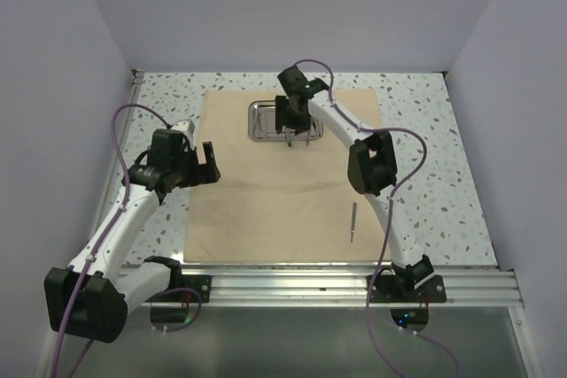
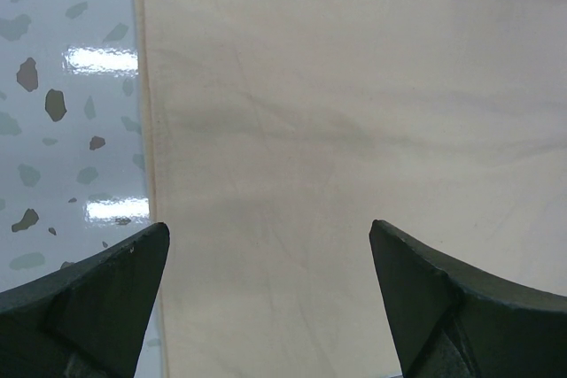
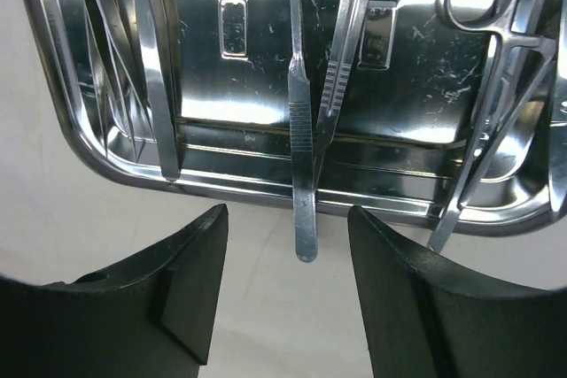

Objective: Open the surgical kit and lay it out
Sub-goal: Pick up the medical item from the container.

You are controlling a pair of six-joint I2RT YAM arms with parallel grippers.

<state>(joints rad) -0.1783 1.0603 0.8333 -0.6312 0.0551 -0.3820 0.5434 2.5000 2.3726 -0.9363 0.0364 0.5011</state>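
Speckled table (image 1: 443, 219), beige cloth (image 1: 266, 210), shiny steel tray (image 3: 221, 185); left pincer (image 2: 270, 298), right pincer (image 3: 285, 254) both agape.

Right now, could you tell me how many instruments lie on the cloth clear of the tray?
1: a slim instrument near the cloth's right edge; the right arm could hide others.

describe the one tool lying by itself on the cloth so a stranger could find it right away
Start at the beige cloth on the table, with the steel tray at its far edge. On the cloth's near right part, beside the right arm, a slim silver instrument lies flat. It alone lies clear of the tray; the other instruments crowd the tray.
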